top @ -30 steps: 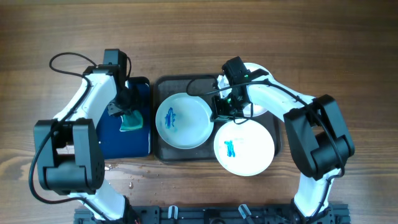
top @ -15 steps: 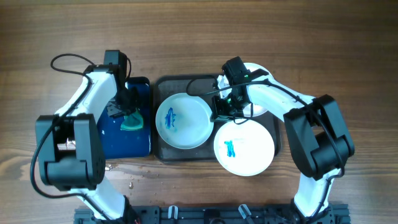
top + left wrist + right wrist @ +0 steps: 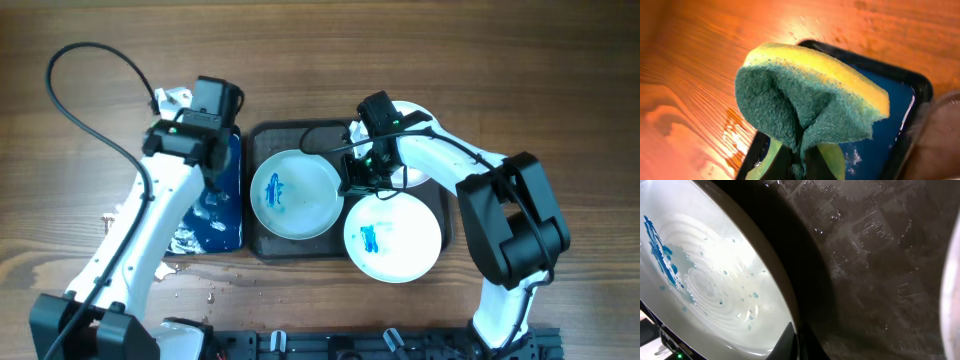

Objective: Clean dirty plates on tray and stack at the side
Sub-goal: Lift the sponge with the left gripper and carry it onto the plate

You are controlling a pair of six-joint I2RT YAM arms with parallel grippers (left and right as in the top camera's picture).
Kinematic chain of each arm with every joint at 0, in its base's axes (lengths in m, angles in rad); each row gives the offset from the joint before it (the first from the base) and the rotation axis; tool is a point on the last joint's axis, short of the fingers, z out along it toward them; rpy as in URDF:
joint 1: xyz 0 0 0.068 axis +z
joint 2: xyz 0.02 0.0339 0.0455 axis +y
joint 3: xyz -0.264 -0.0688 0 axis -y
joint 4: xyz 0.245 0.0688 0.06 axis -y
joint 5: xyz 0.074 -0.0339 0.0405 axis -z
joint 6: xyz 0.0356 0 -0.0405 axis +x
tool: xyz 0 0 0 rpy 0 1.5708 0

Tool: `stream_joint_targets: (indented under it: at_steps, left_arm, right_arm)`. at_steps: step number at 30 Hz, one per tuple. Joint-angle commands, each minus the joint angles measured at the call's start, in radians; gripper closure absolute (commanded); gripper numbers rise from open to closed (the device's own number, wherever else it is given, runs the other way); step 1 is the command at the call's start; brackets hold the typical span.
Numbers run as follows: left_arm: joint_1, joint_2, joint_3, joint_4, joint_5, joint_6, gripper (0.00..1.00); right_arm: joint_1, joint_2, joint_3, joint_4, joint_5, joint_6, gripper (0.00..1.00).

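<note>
Overhead view of a wooden surface. A dark grey tray (image 3: 262,243) sits in the middle, with a smaller blue tray (image 3: 228,215) touching the side nearest the left arm.

A white plate (image 3: 300,195) with a blue smear left of its centre lies flat on the half of the grey tray next to the blue tray. A second plate (image 3: 392,238), also smeared, overhangs the grey tray's front corner on the right arm's side. A third plate (image 3: 418,176) at the back corner on that side is mostly hidden under the right arm.

The left pincer (image 3: 799,162) is closed on a folded sponge (image 3: 810,95), green scouring face outward and yellow foam behind. It hangs above the blue tray, clear of it.

The right pincer (image 3: 358,182) is at the white plate's rim on the side away from the blue tray. It appears to pinch that rim, though only a sliver of its fingers shows.

What the next move turns on: from the sponge, the white plate lies just across the blue tray's edge, towards the right arm. The left arm is the nearer one to it and carries the sponge. The plate is round, so it has no long axis; its smear runs roughly front to back.
</note>
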Motion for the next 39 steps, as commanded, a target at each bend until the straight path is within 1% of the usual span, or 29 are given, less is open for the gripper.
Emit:
stream_joint_targets:
  at_steps: [1,14,15,18,20,22,23,24,26,28,31,33,34,39]
  left_arm:
    - [-0.030,-0.009,0.005,0.005,-0.176,-0.074,0.96]
    - [-0.035,-0.009,0.005,0.008,-0.193,-0.083,0.96]
    - [-0.035,-0.009,0.005,0.006,-0.141,-0.091,0.96]
    - [-0.008,0.001,0.005,0.016,0.193,-0.091,0.96]
    - [0.024,0.020,0.005,0.019,0.350,-0.089,0.96]
    - [0.067,0.043,0.005,0.019,0.537,-0.037,0.96]
    - [0.081,0.045,0.005,0.019,0.595,-0.034,0.96]
    - [0.103,0.046,0.005,0.024,0.683,-0.009,0.96]
    - [0.121,0.046,0.005,0.029,0.788,0.015,0.96]
    - [0.128,0.046,0.005,0.031,0.825,0.014,0.96]
    - [0.128,0.047,0.005,0.031,0.886,0.016,0.96]
    - [0.117,0.049,0.005,0.032,0.888,0.019,0.96]
    - [0.110,0.050,0.005,0.034,0.888,0.021,0.96]
    - [0.065,0.070,0.005,0.043,0.888,0.023,0.96]
  right_arm:
    - [0.002,0.017,0.006,-0.002,-0.009,-0.018,0.96]
    - [0.002,0.017,0.006,-0.002,-0.009,-0.018,0.95]
    - [0.002,0.017,0.006,-0.002,-0.009,-0.018,0.96]
    - [0.002,0.017,0.006,-0.001,-0.009,-0.028,0.96]
    - [0.002,0.016,0.006,0.006,-0.008,-0.079,0.96]
    - [0.003,0.016,0.006,0.029,-0.009,-0.113,0.96]
    - [0.003,0.014,0.006,0.048,-0.008,-0.126,0.96]
    - [0.003,0.011,0.006,0.069,-0.007,-0.126,0.96]
    - [0.003,0.000,0.006,0.093,0.006,-0.124,0.96]
    - [0.006,-0.019,0.006,0.110,0.066,-0.124,0.96]
    - [0.035,-0.030,0.006,0.093,0.205,-0.114,0.96]
    - [0.047,-0.029,0.006,0.045,0.282,-0.034,0.96]
    - [0.050,-0.029,0.006,0.032,0.284,-0.021,0.96]
    - [0.051,-0.079,0.023,0.034,0.285,-0.052,0.96]
